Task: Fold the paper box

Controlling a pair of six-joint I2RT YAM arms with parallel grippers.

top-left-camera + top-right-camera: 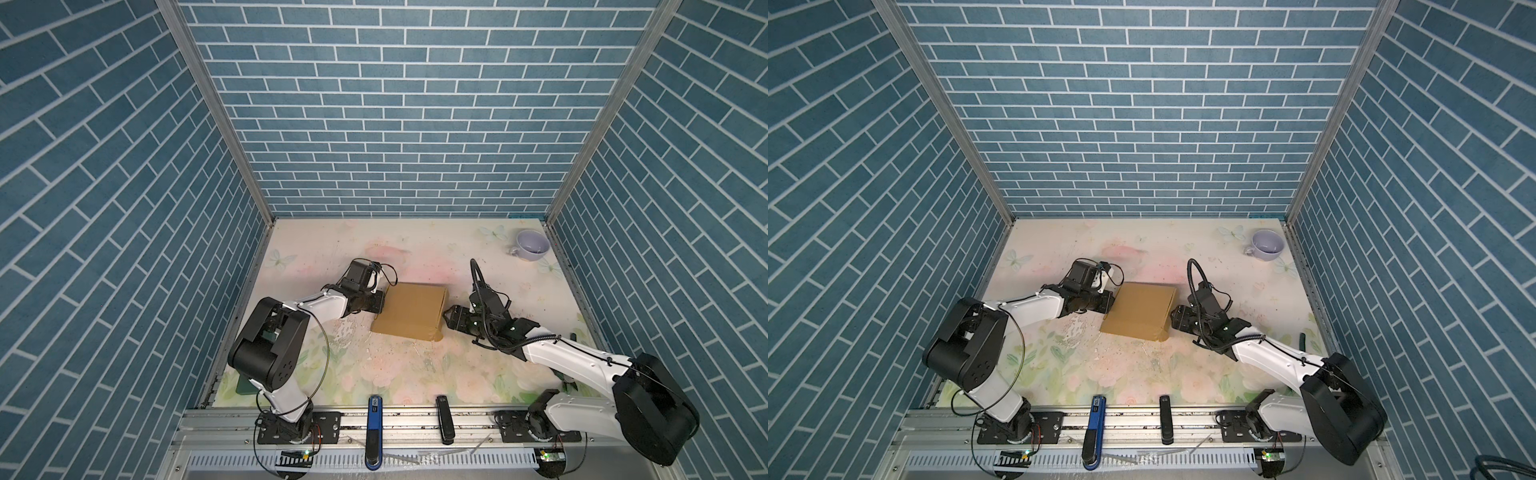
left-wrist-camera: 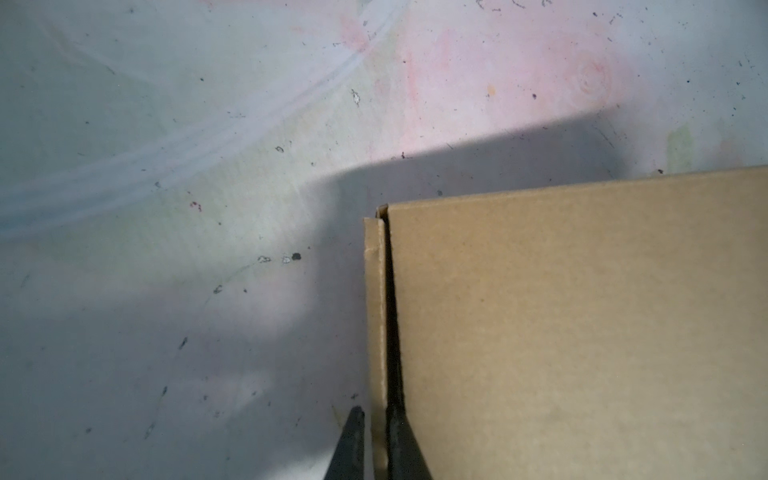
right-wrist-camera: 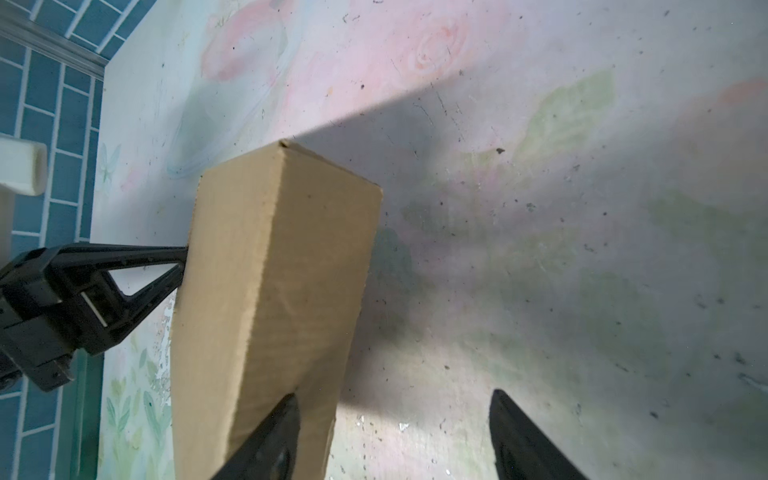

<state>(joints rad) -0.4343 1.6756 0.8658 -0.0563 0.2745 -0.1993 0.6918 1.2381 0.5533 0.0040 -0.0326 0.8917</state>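
Blue brick panels enclose a floral table; near its middle the closed paper box is set. One side wall is pinched by the narrowed left gripper, probably for steadying; the right gripper is held wide at the opposite wall.

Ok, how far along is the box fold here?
Nearly done. The paper box already stands as a closed shallow box, lid down on top. In hand: the left gripper pinches the left side wall, where a dark gap beside the lid shows; the right gripper is open beside the opposite side. Left: probably seating that edge and letting go.
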